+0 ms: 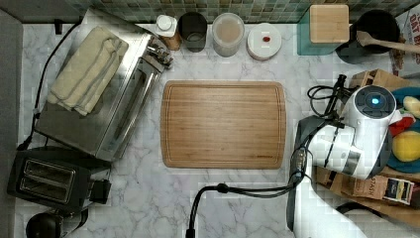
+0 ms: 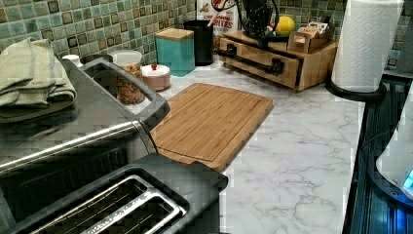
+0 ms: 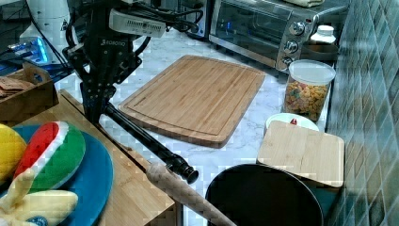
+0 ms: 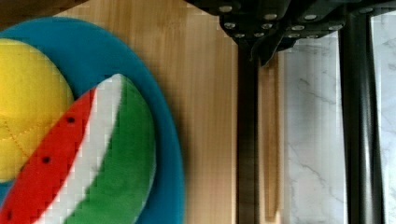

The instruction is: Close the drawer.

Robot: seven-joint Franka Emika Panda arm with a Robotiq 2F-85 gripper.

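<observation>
The drawer [image 2: 253, 70] is set in the wooden organizer at the counter's edge and has a black bar handle [image 3: 146, 141] across its front. In the wrist view its front edge [image 4: 270, 140] stands a narrow dark gap away from the slab above, with the handle [image 4: 359, 140] further out over the marble. My gripper [image 3: 94, 110] points down at the end of the drawer front, between slab and handle. Its fingers [image 4: 265, 51] meet, shut on nothing.
A blue plate [image 4: 168, 140] of plush fruit sits on the slab beside my gripper. The cutting board [image 1: 223, 124] lies mid-counter. A toaster oven [image 1: 99, 99], a toaster [image 1: 49, 178], jars [image 1: 228, 32], a black utensil pot [image 3: 263, 197] and a paper towel roll [image 2: 365, 44] ring the counter.
</observation>
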